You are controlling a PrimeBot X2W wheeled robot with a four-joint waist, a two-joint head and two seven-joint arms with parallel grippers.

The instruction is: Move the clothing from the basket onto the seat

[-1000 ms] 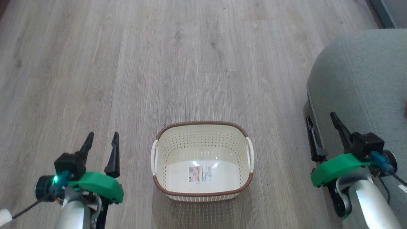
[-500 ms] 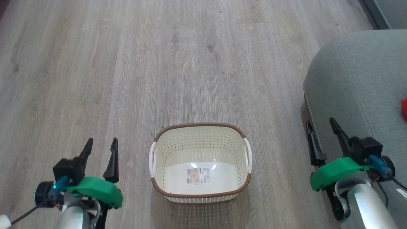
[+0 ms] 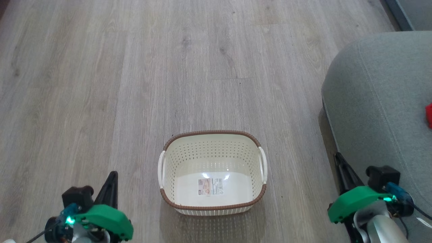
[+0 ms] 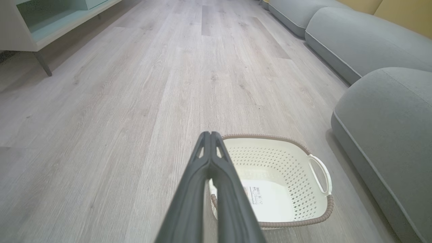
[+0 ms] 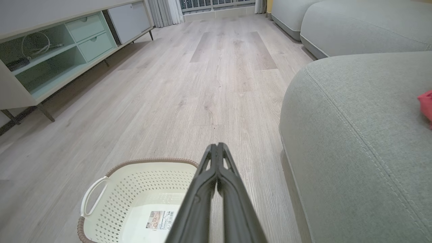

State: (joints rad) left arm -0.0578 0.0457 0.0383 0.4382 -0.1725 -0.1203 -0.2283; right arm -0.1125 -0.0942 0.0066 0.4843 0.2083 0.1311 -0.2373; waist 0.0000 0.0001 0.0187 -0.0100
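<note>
- The basket [image 3: 212, 132] stands on the wood-look floor [image 3: 168, 67] toward 6 o'clock in the head view. Its long axis runs from 9 to 3 o'clock, and nothing lies inside but the label sticker [image 3: 211, 186] on its base.
- The clothing [image 3: 429, 115] shows as a sliver of bright red on top of the seat [image 3: 378, 101], cut off by the frame edge at 3 o'clock. I cannot tell whether it is one garment or two.
- The left gripper [image 3: 112, 177] hangs at 9 o'clock of the basket, fingers pressed together on nothing.
- The right gripper [image 3: 338, 161] sits at 3 o'clock of the basket, just beside the seat's front wall, fingers likewise together and empty.
- Key relation: the red fabric lies toward 2 o'clock from the right gripper, up on the cushion, and well apart from the left, so the right arm is nearer.
- Judgement: with the basket bare, the transfer looks unfinished and a pick still seems needed.
</note>
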